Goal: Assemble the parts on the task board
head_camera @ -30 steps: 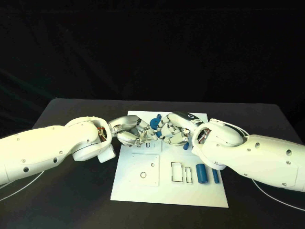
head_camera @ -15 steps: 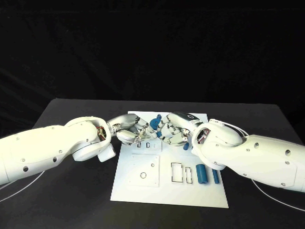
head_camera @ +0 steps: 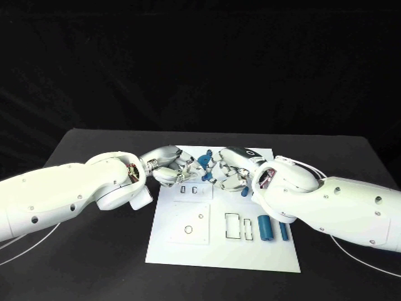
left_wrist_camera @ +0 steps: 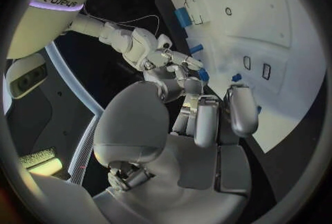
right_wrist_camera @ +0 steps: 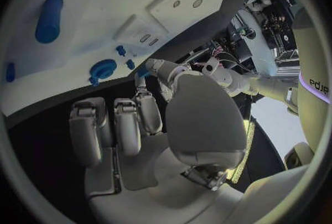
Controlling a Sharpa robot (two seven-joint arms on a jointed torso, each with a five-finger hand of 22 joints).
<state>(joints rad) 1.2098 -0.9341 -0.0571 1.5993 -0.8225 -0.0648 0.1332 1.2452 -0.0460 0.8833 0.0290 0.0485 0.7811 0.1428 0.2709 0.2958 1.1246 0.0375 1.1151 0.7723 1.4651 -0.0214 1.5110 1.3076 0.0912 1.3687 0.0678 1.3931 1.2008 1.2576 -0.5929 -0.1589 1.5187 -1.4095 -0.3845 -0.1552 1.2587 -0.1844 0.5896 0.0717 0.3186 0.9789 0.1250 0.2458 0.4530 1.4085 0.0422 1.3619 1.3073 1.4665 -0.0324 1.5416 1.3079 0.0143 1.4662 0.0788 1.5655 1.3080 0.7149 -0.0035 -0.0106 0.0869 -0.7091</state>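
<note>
matt black table [head_camera: 101, 251], seemingly plastic task board [head_camera: 210, 248]

White task board [head_camera: 220, 251]; blue parts [head_camera: 265, 227]; black table [head_camera: 101, 251]; silver left hand [head_camera: 167, 164].

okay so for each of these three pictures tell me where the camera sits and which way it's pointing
Head view: on the robot's head, looking down at the black table; both arms meet over the task board.
Left wrist view: behind the left hand, facing the board; the right hand shows beyond.
Right wrist view: behind the right hand, facing the board and a round blue part.
All three share the task board and blue parts.
</note>
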